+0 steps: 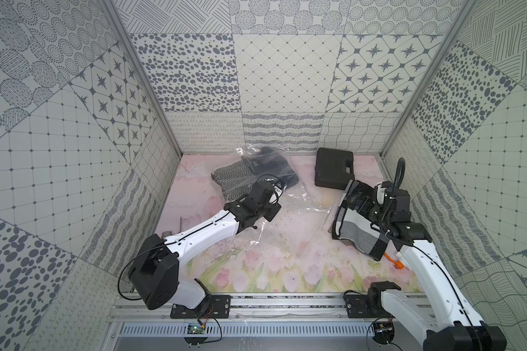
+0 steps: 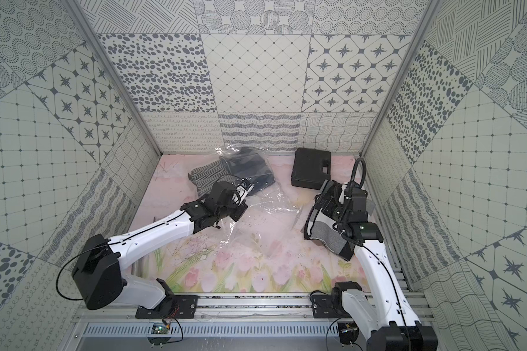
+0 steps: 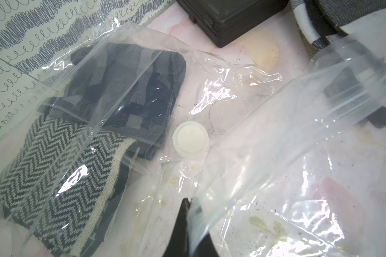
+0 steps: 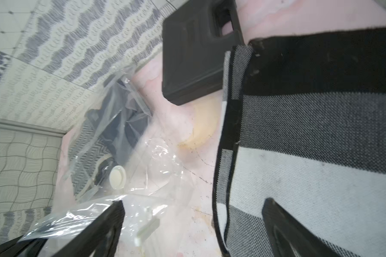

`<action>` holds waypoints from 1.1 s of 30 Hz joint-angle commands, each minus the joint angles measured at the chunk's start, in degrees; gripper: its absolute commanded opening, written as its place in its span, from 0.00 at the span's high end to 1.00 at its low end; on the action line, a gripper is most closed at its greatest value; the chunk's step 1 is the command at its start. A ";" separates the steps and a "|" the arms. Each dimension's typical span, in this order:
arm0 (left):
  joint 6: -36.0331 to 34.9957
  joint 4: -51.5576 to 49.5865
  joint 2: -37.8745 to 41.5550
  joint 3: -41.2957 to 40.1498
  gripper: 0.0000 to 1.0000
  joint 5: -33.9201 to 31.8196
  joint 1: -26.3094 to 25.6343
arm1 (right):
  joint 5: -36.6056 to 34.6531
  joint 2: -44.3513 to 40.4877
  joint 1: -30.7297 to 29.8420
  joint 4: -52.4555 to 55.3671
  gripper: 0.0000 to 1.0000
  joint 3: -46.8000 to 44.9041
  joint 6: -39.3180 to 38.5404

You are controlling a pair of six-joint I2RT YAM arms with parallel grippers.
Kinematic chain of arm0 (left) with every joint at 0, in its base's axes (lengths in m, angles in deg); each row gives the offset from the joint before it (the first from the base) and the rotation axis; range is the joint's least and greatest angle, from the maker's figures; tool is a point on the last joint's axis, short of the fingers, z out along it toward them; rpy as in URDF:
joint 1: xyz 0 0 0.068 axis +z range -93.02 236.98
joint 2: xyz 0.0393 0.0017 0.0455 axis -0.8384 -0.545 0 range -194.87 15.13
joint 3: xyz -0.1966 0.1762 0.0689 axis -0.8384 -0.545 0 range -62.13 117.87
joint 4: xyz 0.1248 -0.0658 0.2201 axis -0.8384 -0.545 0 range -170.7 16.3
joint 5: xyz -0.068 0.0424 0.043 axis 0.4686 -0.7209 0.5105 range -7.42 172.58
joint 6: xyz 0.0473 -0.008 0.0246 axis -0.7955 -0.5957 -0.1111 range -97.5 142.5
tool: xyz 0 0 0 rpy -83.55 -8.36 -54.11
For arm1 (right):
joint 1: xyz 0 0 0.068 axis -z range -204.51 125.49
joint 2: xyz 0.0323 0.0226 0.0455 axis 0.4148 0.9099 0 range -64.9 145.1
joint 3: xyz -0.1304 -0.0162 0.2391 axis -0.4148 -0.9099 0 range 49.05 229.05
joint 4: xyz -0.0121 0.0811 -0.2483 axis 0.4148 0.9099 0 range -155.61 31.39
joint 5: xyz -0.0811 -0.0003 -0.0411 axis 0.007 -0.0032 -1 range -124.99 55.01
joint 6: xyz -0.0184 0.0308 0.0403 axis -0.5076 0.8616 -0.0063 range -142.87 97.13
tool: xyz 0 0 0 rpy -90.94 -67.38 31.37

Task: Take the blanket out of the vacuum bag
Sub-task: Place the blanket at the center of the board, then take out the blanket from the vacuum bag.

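The vacuum bag (image 1: 292,209) (image 2: 265,209) lies crinkled across the middle of the floor, its white valve cap (image 3: 191,139) (image 4: 117,177) facing up. A herringbone fabric (image 1: 232,179) (image 3: 49,169) and a dark patterned fabric (image 3: 132,89) lie under its plastic at the far end. A black, white and grey plaid blanket (image 1: 356,237) (image 2: 326,234) (image 4: 299,138) lies outside the bag on the right. My left gripper (image 1: 277,186) (image 3: 188,200) is shut on a fold of the bag's plastic. My right gripper (image 4: 194,201) stands open, one finger over the plaid blanket and one over the bag's edge.
A black hard case (image 1: 333,167) (image 2: 311,168) (image 4: 192,55) stands at the back right, just beyond the plaid blanket. A small orange item (image 1: 393,261) lies by the right arm. Patterned walls close in on three sides. A small white clip (image 4: 147,229) rests on the bag.
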 commanded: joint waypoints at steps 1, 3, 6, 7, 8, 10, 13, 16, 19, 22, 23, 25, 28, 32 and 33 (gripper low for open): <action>-0.39 -0.69 0.10 2.37 1.00 -2.68 0.46 | 5.17 7.57 0.31 -3.54 0.01 -4.97 3.64; -0.97 -2.06 1.35 4.17 1.00 -2.71 0.68 | 7.31 10.55 0.18 -6.31 0.01 -7.09 4.91; -1.78 -4.79 3.60 7.46 1.00 -0.93 0.99 | 8.31 11.65 0.44 -8.28 0.01 -8.01 5.83; -1.89 -5.49 4.50 8.56 1.00 0.77 0.93 | 8.91 11.16 0.74 -8.40 0.01 -7.54 6.03; -1.94 -5.82 5.43 9.11 1.00 2.86 0.93 | 8.81 10.29 0.75 -8.39 0.01 -6.94 5.86; -1.39 -5.30 7.52 9.90 1.00 6.41 0.95 | 8.11 5.17 0.69 -8.46 0.01 -5.25 5.29; -1.20 -5.63 9.64 11.02 1.00 9.27 0.93 | 6.68 -4.68 0.12 -8.19 0.01 -1.75 3.97; -1.08 -4.49 11.26 10.08 1.00 12.04 0.93 | 6.72 -11.40 -0.01 -6.48 0.01 2.12 3.57; -1.25 -4.31 10.95 8.65 1.00 12.92 0.93 | 10.46 -15.57 -0.15 -7.64 0.01 3.45 5.28; -0.71 -2.69 11.00 6.66 1.00 13.46 0.91 | 16.60 -20.40 -1.21 -15.67 0.01 0.18 12.89; -0.59 -2.00 11.07 6.15 1.00 13.45 0.93 | 17.64 -21.85 -2.22 -19.27 0.01 -1.34 16.05; -0.64 -1.36 10.68 5.95 1.00 13.02 0.90 | 18.75 -24.26 -5.86 -25.64 0.01 -5.17 20.96; -1.78 -2.79 9.52 7.42 1.00 12.67 0.88 | 16.11 -26.00 -13.67 -25.93 0.01 -7.31 21.46; -2.96 -4.46 8.37 9.41 1.00 10.96 0.89 | 10.17 -25.75 -24.83 -27.62 0.01 -8.01 20.79; -3.19 -4.71 8.25 9.78 1.00 10.49 0.92 | 8.17 -24.90 -27.93 -27.19 0.01 -7.50 20.04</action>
